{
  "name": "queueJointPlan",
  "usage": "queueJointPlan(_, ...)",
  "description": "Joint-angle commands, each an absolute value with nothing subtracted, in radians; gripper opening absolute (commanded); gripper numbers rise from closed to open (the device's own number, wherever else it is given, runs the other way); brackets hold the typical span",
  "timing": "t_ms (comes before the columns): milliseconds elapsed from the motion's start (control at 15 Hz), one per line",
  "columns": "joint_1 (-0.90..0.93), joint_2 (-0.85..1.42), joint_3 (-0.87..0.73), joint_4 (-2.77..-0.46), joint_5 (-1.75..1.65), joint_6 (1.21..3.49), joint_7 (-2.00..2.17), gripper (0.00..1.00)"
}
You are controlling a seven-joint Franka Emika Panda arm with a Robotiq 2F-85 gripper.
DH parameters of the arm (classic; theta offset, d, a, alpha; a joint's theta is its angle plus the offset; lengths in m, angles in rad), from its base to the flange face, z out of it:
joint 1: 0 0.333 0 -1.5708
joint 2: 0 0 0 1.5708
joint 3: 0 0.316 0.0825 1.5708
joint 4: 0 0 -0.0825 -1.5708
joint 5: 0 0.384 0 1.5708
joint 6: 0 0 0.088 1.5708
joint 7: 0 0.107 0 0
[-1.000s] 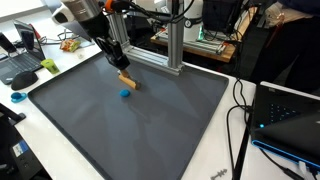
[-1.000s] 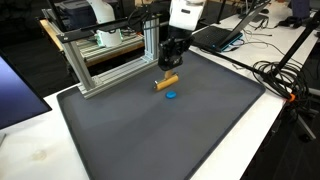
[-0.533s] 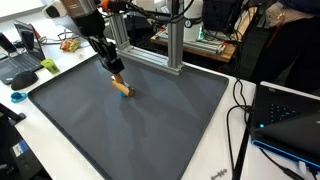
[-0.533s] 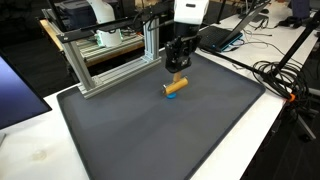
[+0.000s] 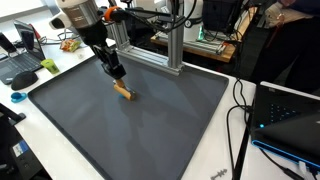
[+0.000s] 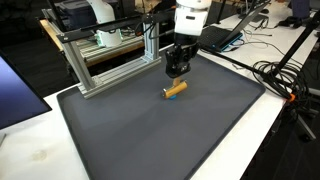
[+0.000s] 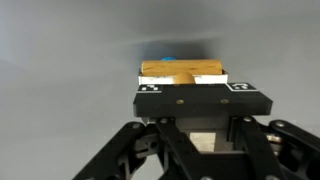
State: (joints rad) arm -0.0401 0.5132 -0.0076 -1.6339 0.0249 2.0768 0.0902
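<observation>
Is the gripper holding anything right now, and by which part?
The wooden block is held. The gripper has it between its fingers, above the mat.

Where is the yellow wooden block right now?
In an exterior view the wooden block is held in the hand above the grey mat, near the metal frame.

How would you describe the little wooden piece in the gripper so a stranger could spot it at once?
Start at the big dark grey mat, then the aluminium frame at its edge. Just in front of the frame, held in the gripper, is a short tan wooden block, the only warm-coloured thing over the mat.
</observation>
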Motion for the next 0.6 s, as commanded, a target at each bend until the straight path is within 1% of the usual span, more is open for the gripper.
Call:
queueJointPlan(0, -0.037, 0.540, -0.012, -1.618, 0.044, 2.090, 0.090, 0.22)
queueJointPlan(333, -0.037, 0.551, -0.013, -1.627, 0.045, 2.149, 0.096, 0.22)
queueJointPlan(533, -0.037, 0.552, -0.013, -1.629, 0.043, 2.146, 0.092, 0.22)
